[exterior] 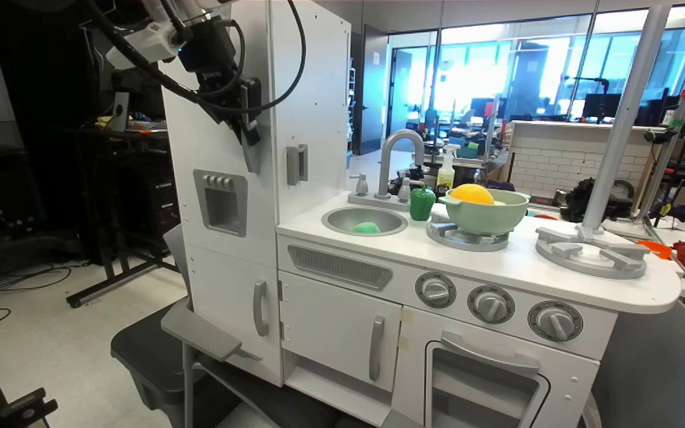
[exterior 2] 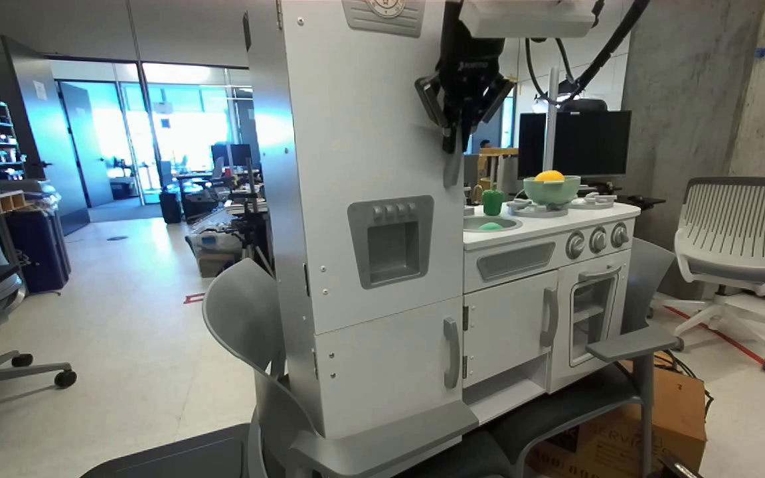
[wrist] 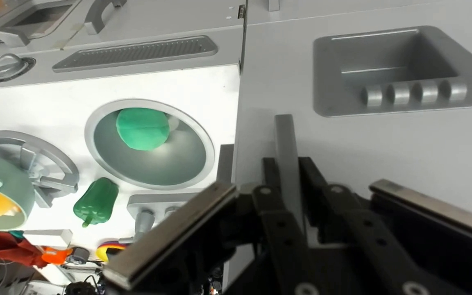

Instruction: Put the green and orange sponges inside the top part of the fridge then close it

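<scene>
Apparently ready for the pull

The white fridge (exterior 2: 376, 305) is faced in smooth, flat board, and its upper door (exterior 2: 362, 153) looks closed. Beyond the round grey sink (exterior: 348, 217), toward three o'clock in an exterior view, a smooth pale-green bowl (exterior: 485, 219) is placed. The jaws of the black gripper (wrist: 287, 160) are drawn nearly together, and the slim grey handle (wrist: 286, 135) appears to be pinched between them. On this the coming move turns: the handle stands upright, twelve to six, along the door's three o'clock edge in both exterior views, so an outward pull is probably called for. At about four o'clock from the gripper in an exterior view, the rounded, faintly creased green sponge (exterior: 366, 227) is set in the sink; what is taken for the orange sponge (exterior: 472, 194), domed and yellow-orange, is held in the bowl.
</scene>
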